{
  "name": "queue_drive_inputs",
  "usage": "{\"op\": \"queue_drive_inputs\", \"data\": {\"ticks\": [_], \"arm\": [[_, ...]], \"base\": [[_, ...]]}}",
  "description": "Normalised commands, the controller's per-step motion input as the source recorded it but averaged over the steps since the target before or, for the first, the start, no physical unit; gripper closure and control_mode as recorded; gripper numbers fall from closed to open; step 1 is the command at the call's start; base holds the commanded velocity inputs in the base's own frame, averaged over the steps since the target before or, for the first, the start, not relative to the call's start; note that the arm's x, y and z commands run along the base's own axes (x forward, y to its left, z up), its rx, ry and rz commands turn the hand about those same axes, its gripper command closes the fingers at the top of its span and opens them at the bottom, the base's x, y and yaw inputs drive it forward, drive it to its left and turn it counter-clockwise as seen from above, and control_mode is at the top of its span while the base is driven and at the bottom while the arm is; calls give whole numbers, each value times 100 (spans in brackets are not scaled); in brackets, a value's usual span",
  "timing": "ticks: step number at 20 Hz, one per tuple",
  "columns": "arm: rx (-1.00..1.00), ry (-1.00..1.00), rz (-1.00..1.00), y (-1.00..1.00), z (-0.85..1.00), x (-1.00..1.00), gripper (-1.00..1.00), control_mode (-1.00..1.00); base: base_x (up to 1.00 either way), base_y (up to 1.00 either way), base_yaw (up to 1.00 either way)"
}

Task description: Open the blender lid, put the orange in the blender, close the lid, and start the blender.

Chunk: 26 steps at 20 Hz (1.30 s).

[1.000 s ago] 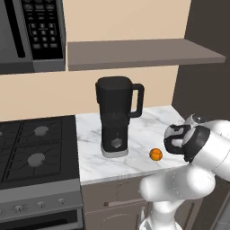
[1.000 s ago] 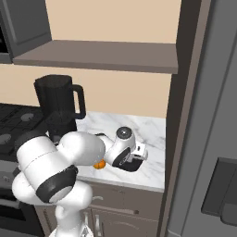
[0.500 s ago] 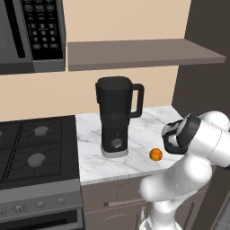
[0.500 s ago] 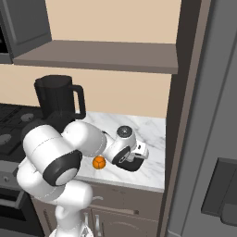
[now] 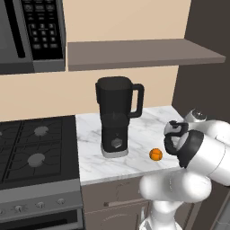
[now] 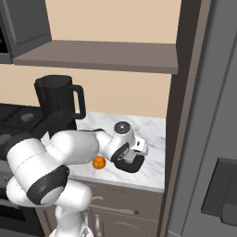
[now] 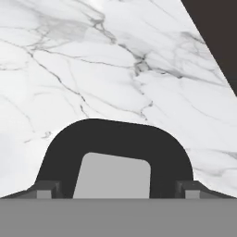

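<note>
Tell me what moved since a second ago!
The robot's arm swung round behind its end effector, which hardly shifted and is now open around the blender lid on the counter. The lid was let go. The orange and the blender stayed where they were.

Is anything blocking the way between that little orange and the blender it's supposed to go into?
Nothing visible: bare marble counter lies between the orange and the blender, and the blender lid is off, lying on the counter under the open gripper.
</note>
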Motion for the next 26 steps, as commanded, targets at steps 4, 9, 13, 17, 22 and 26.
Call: {"op": "queue_drive_inputs", "data": {"ticks": [4, 9, 13, 17, 22, 26], "arm": [[-7, -2, 0, 28, 44, -18, -100, -100], [-3, 7, 0, 60, 17, -26, -100, -100], [3, 14, 0, 49, 0, -33, -100, -100], [10, 9, 0, 37, -3, -27, -100, -100], [10, 6, 1, 33, -6, -13, -100, -100], [3, 1, 2, 41, -20, -5, -100, -100]], "base": [[0, 0, 0], [0, 0, 0], [0, 0, 0], [0, 0, 0], [0, 0, 0], [0, 0, 0]]}}
